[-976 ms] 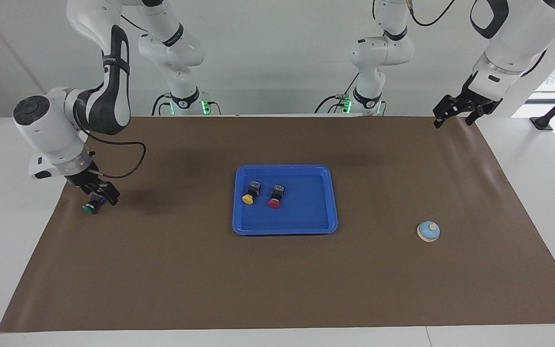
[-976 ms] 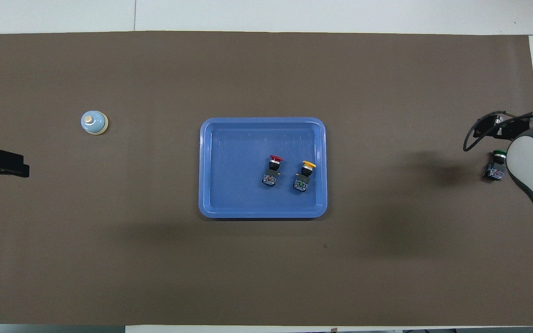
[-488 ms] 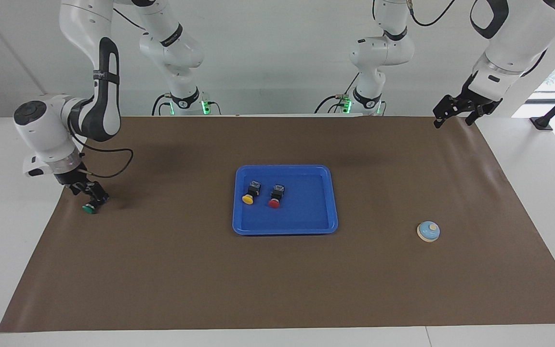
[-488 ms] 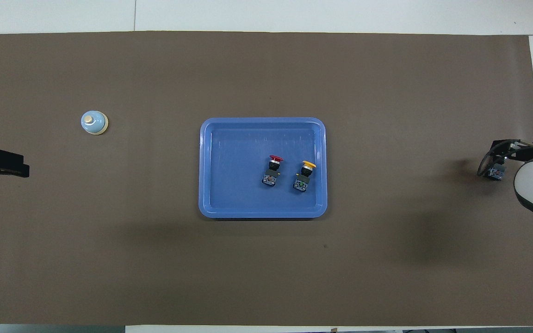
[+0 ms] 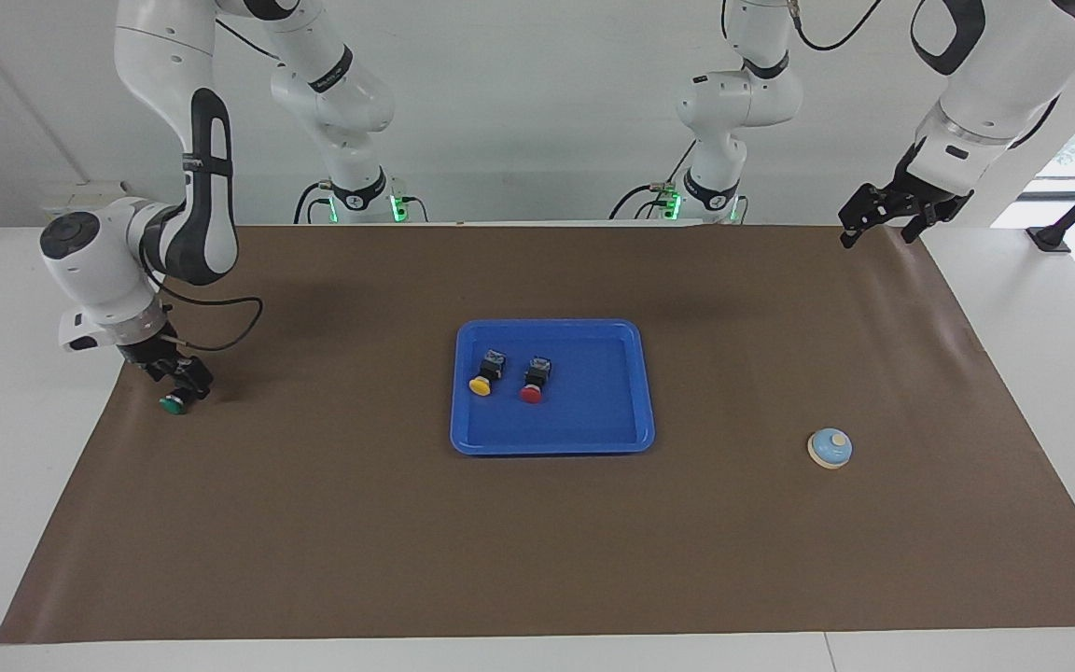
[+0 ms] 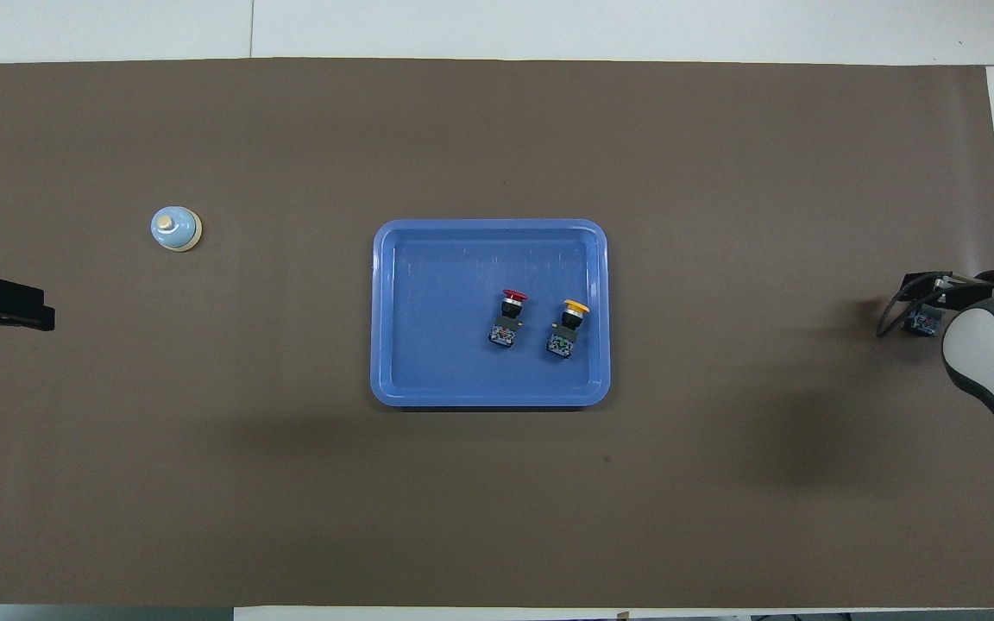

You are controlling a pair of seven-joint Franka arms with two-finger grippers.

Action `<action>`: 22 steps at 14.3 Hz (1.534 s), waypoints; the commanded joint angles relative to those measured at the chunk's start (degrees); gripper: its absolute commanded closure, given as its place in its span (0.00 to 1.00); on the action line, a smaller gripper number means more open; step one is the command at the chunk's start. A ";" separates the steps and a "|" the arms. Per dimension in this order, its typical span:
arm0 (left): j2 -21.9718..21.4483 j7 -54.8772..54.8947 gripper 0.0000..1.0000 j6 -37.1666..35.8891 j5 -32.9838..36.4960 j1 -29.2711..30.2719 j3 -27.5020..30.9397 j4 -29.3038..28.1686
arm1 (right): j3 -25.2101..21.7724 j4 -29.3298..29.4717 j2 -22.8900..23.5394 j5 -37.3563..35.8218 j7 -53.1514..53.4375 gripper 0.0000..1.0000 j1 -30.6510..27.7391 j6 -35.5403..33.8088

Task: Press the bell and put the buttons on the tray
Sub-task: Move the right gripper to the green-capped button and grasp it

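Note:
The blue tray (image 5: pixel 593 434) (image 6: pixel 411 379) lies mid-table with the yellow button (image 5: pixel 483 375) (image 6: pixel 569 323) and the red button (image 5: pixel 534 383) (image 6: pixel 508 316) lying in it. The green button (image 5: pixel 171 404) (image 6: pixel 924 323) lies on the mat at the right arm's end. My right gripper (image 5: pixel 179 381) (image 6: pixel 928 291) is down at it, over its black body. The bell (image 5: pixel 830 448) (image 6: pixel 175 228) stands alone toward the left arm's end. My left gripper (image 5: pixel 878 229) (image 6: pixel 27 315) waits open and empty, raised over the mat's edge.
A brown mat (image 5: pixel 537 560) (image 6: pixel 497 517) covers the table, with white table surface around it. The two arm bases stand at the robots' edge. Nothing else lies on the mat.
My right arm has lowered and drawn in onto the green button, which has stayed in place on the mat. The left arm, tray, bell and other buttons have not moved.

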 commanded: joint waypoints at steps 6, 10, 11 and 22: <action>-0.01 -0.24 0.00 -0.94 -0.51 -0.01 0.06 0.63 | 0.32 -3.14 -1.55 0.37 -3.19 1.00 -0.92 1.31; -0.01 -0.33 0.00 -0.85 -0.51 0.08 0.15 0.63 | 0.58 -1.65 -1.90 0.29 -4.15 1.00 -0.22 0.00; -0.01 -0.24 0.00 -0.85 -0.51 0.08 0.06 0.63 | 1.28 -0.43 -2.94 0.29 -4.07 1.00 0.05 -2.44; -0.01 -0.33 0.00 -0.85 -0.51 0.08 0.15 0.63 | 4.63 25.95 -0.58 2.57 27.88 1.00 31.75 -31.91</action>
